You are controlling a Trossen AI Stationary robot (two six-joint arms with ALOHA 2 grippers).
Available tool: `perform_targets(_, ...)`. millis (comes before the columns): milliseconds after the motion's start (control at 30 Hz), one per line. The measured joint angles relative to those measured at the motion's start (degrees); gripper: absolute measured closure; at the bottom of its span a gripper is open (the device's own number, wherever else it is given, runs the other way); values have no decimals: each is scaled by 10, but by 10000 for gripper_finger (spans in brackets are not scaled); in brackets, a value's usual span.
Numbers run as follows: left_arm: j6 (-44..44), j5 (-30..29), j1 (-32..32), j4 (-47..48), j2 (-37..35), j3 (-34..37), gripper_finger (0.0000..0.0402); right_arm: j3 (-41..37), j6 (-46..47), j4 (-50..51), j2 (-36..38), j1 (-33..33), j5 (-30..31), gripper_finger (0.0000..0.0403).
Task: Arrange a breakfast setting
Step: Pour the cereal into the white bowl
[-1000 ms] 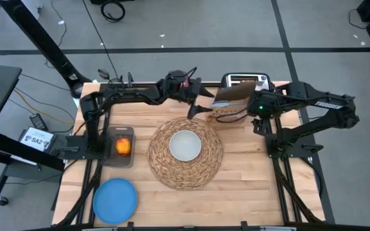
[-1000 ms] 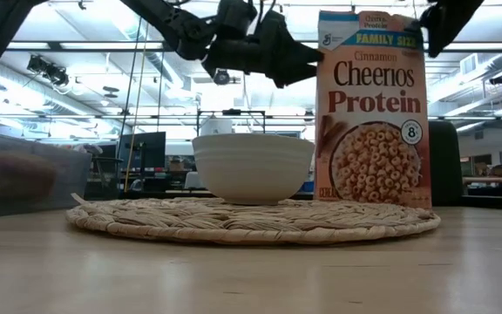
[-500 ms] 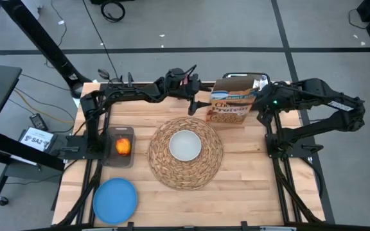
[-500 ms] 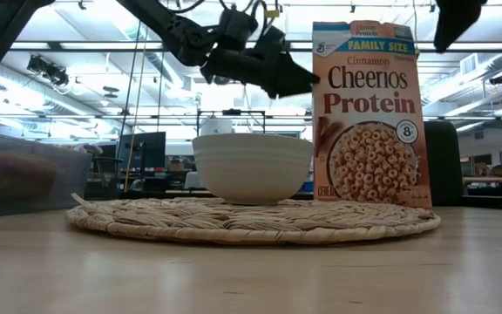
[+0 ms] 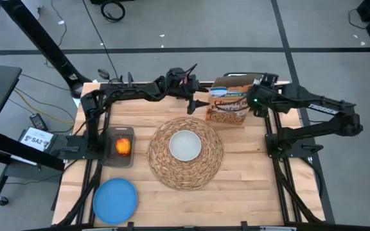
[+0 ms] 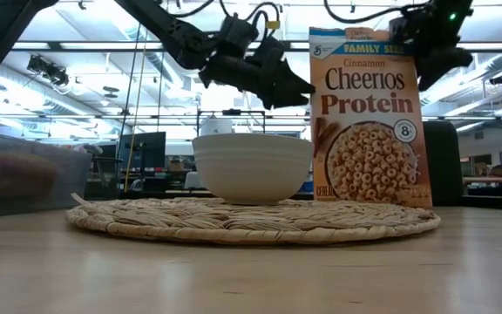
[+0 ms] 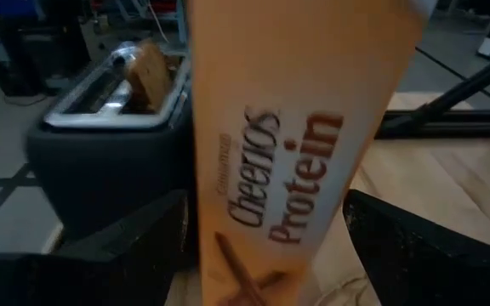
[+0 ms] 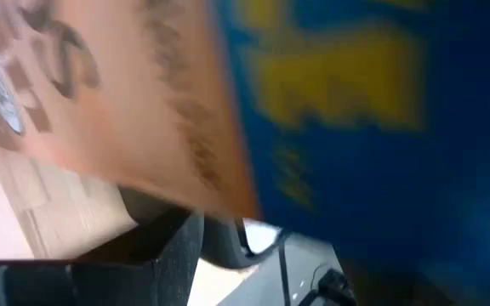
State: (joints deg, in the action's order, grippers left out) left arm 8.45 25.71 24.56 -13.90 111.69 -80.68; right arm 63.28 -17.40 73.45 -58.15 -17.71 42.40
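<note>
Placemat point(image 5: 185, 153) of woven straw sits mid-worktop point(image 5: 249, 186), and your small white bowl point(image 5: 185, 145) rests at its centre. Behind it the orange cereal box point(image 5: 230, 108) stands upright, its front facing the low camera. Your left gripper point(image 5: 194, 102) hovers beside the box's left edge with its jaws spread wide, the box's narrow side between them but untouched. Your right gripper point(image 5: 257, 97) is up against the box's upper right corner; its jaws are part open. The blue plate point(image 5: 115, 199) lies at the near left corner, well apart. A toast slice point(image 7: 147, 70) pokes from the black toaster point(image 7: 109, 144).
</note>
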Motion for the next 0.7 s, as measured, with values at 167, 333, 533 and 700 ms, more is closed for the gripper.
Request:
perform_targets(167, -2, 1, 0, -61, 34, 0, 83, -21, -10, -39, -1, -1, -26, 151)
perform_targets(333, -18, -1, 7, -90, 38, 1, 83, -23, -11, -54, 2, -1, -45, 151)
perform_targets(533, -29, 39, -4, -108, 38, 1, 83, -24, -41, -115, 3, 11, -49, 151)
perform_targets(700, -19, 50, -13, -111, 38, 1, 83, -24, -40, -155, 3, 26, -54, 151)
